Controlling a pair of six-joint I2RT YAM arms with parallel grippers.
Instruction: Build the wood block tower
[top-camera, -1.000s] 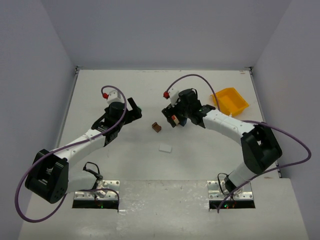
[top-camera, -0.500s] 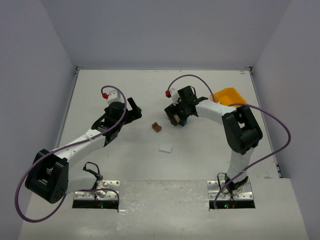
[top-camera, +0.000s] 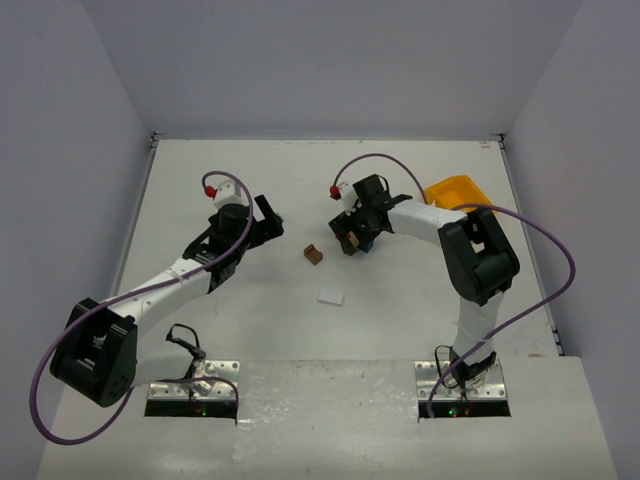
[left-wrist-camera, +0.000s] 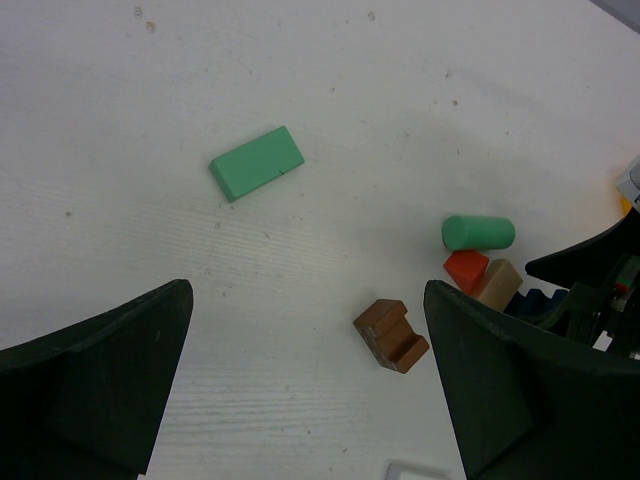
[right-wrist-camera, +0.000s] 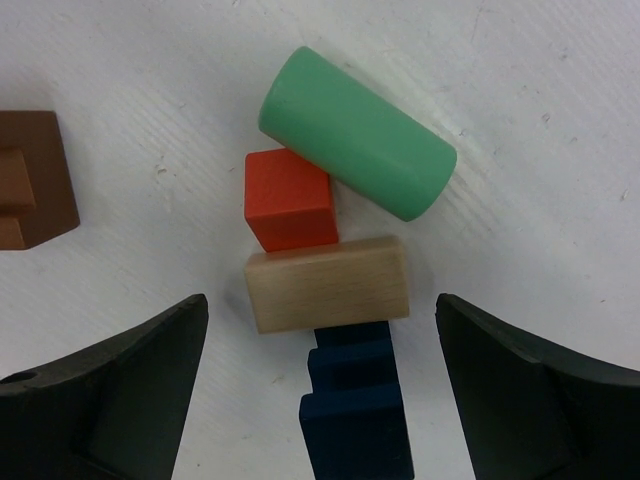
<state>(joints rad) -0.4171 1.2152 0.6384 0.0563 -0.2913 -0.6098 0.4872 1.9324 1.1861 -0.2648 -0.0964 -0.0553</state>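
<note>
White table (top-camera: 200, 180), plain grey walls (top-camera: 330, 60) on three sides, even diffuse light.

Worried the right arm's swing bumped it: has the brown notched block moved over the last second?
No. In the top view the brown block lies at the same spot, just up-left of the white piece, as before.

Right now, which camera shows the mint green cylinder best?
The right wrist view: the mint green cylinder fills much of the frame there, whole and unobstructed. The left wrist view shows it small, near the right edge. In the top external view it cannot be made out beside the right gripper.
</note>
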